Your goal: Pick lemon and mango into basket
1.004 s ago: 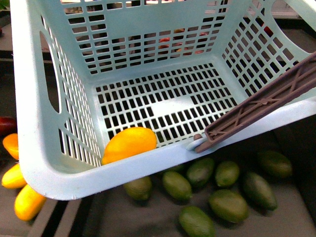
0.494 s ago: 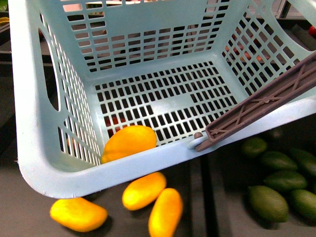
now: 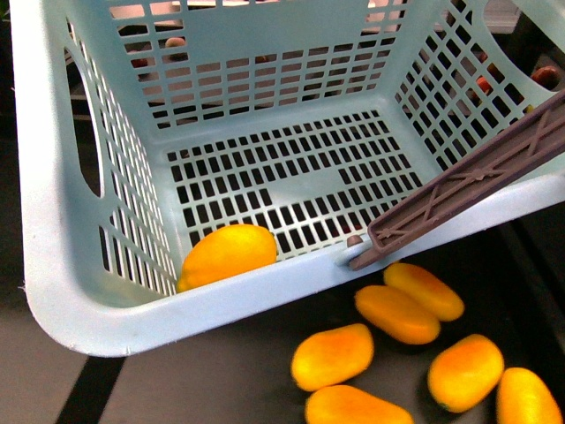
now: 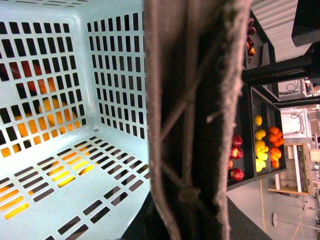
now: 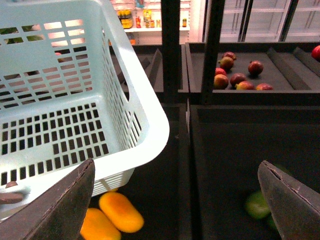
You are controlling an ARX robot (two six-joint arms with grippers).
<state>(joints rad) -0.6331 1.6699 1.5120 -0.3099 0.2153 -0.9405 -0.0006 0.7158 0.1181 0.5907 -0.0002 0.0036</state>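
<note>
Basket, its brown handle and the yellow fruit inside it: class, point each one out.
basket (image 3: 221,305): front view, on its near rim.
handle (image 3: 468,181): front view, midway along the brown bar.
yellow fruit (image 3: 228,254): front view, centre of its visible skin.

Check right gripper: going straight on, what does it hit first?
Probably the bare dark tray floor. The right gripper, open, aims between the basket corner and a green fruit. Depth is unclear.
</note>
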